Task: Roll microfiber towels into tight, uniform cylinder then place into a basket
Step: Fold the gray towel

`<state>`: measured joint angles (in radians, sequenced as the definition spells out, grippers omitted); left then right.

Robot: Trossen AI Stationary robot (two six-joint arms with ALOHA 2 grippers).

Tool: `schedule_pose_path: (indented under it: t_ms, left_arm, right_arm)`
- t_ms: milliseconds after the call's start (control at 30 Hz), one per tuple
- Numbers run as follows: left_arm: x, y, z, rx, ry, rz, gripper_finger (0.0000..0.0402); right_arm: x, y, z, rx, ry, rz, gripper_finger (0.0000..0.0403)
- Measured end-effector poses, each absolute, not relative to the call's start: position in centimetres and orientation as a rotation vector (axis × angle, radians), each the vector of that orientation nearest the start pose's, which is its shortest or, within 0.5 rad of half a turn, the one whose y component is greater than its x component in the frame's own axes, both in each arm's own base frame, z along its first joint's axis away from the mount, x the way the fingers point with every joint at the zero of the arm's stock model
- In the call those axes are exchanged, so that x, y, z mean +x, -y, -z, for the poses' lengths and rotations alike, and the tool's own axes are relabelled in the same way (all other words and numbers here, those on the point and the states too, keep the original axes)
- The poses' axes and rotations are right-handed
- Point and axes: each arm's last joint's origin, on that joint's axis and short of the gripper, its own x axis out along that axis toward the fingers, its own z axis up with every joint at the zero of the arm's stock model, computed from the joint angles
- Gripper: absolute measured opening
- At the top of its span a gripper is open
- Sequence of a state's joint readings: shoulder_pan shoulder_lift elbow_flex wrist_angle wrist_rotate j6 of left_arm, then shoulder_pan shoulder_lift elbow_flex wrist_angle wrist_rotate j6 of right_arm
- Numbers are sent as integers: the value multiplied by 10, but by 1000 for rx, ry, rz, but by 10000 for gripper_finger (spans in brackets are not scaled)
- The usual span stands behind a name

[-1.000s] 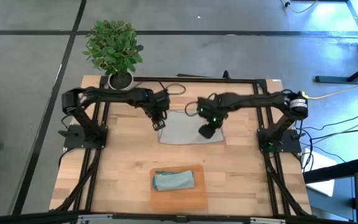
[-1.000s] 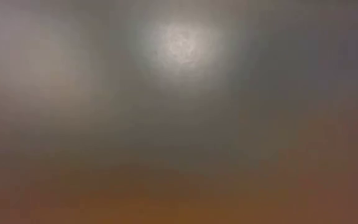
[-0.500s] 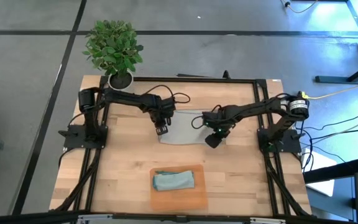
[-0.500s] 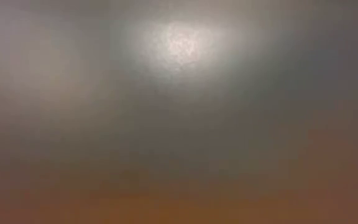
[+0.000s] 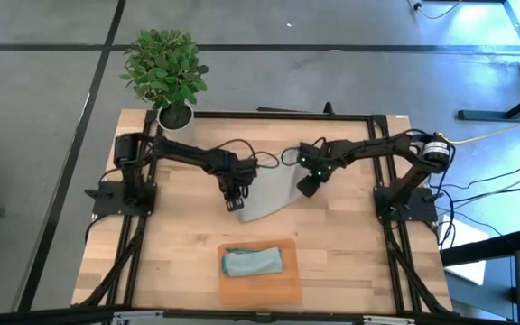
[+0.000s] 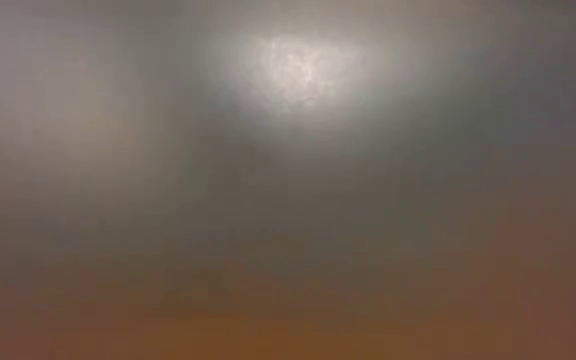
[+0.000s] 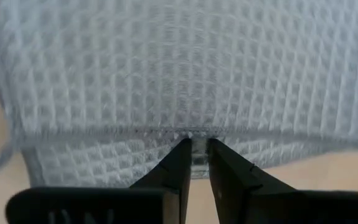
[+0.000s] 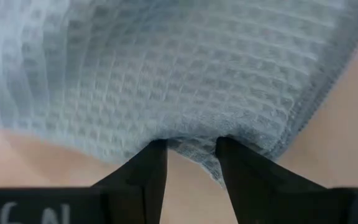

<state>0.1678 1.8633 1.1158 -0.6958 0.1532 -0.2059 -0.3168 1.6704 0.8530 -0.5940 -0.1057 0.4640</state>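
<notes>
Seen from above, a wooden counter [image 5: 170,244] carries two dark robot arms that reach toward each other over a light grey towel [image 5: 264,197] lying near the counter's middle. The left tool [image 5: 234,200] sits at the towel's left front corner; its wrist camera shows the two dark fingers [image 7: 179,165] pinched nearly together on the stitched hem of the grey towel [image 7: 185,74], whose waffle weave fills the view beyond them. The right tool [image 5: 306,186] is at the towel's right edge, farther back than the left tool, so the cloth takes a slanted, roughly triangular outline between them. The right wrist camera shows its fingers [image 8: 148,171] standing a little apart, gripping a bunched fold of the towel's edge [image 8: 191,144], with bare wood to either side. Nearer the front of the counter, well apart from both tools, an orange-tan basket [image 5: 258,287] holds the pale blue-teal towel [image 5: 252,262], already rolled. A potted plant [image 5: 165,72] stands at the back left corner. The low camera shows only a blur.
</notes>
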Motion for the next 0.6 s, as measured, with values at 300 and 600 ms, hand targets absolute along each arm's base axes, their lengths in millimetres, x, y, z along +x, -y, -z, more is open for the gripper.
schedule_pose_path:
  t_ms: [300, 600]
  left_arm:
    - [327, -21, -145, -324, -1405, -166, 53]
    - [306, -52, -201, -286, -1240, -359, 53]
  right_arm:
    - [263, 114, -141, 609, -1230, 545, 150]
    - [279, 106, -178, 628, -1213, 434, 150]
